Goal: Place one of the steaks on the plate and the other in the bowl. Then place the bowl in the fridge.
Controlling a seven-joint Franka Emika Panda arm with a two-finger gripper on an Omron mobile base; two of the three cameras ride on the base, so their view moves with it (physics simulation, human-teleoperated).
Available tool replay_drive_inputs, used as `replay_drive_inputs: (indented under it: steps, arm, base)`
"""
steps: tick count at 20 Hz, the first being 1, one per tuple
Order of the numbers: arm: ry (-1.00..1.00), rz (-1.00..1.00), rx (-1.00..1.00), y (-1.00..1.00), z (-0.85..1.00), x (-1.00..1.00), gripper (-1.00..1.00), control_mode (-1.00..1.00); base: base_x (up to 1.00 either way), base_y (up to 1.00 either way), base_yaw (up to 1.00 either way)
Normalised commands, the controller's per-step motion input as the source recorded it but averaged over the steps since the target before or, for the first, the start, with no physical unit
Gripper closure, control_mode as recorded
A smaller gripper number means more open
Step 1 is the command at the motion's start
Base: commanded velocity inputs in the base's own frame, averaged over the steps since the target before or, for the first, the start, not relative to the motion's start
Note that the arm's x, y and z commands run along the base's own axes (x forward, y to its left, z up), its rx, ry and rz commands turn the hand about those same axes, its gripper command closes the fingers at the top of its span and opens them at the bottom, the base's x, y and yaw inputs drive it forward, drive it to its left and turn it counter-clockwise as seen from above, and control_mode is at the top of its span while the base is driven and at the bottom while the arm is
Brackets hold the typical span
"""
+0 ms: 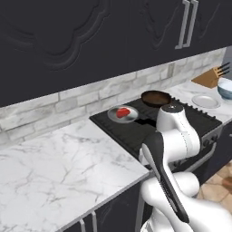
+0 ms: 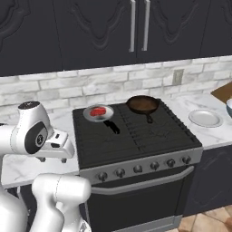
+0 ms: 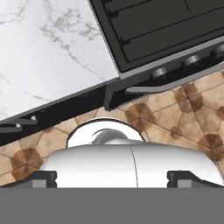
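Note:
One red steak [image 1: 122, 113] [image 2: 98, 112] lies in a small grey pan [image 1: 129, 117] [image 2: 108, 117] on the left rear of the black stove [image 1: 136, 133] [image 2: 136, 136]. The pale plate [image 1: 206, 101] [image 2: 205, 118] rests on the marble counter right of the stove. The white-blue bowl [image 1: 225, 88] [image 2: 229, 107] sits beyond it at the picture edge. My gripper [image 3: 113, 178] is open, its fingertips [image 3: 43, 178] far apart and holding nothing. It hangs in front of the counter, left of the stove, and looks down at the floor. The fridge is out of view.
A dark frying pan [image 1: 156, 97] [image 2: 142, 104] stands on the stove's rear right burner. A wooden knife block [image 1: 209, 77] is behind the bowl. Dark wall cabinets [image 2: 136, 27] hang above. A wide marble counter [image 1: 59, 167] stretches left of the stove.

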Motion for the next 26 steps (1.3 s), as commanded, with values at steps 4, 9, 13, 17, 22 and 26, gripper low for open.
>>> replay_drive_inputs:
  steps: [4,9,13,17,22,26]
  arm:
    - [0.0,0.0,0.0,-0.01,0.0,0.05,-1.0,-1.0]
    - [-0.13,-0.07,0.0,0.04,0.09,0.56,-1.0,-1.0]
    - [-0.1,-0.48,0.01,0.64,0.31,0.84,-1.0,-1.0]
    - [-0.01,-0.4,0.0,0.2,0.2,0.96,-1.0,-1.0]
    - [-0.1,0.0,0.02,-0.49,-0.21,0.91,-1.0,-1.0]
    - [0.0,0.13,0.09,-0.45,-0.09,1.0,-1.0,-1.0]
  base:
    - [0.02,0.0,0.0]
    - [0.0,0.0,0.0]
    - [0.0,0.0,0.0]
    - [0.0,0.0,0.0]
    - [0.0,0.0,0.0]
    - [0.0,0.0,0.0]
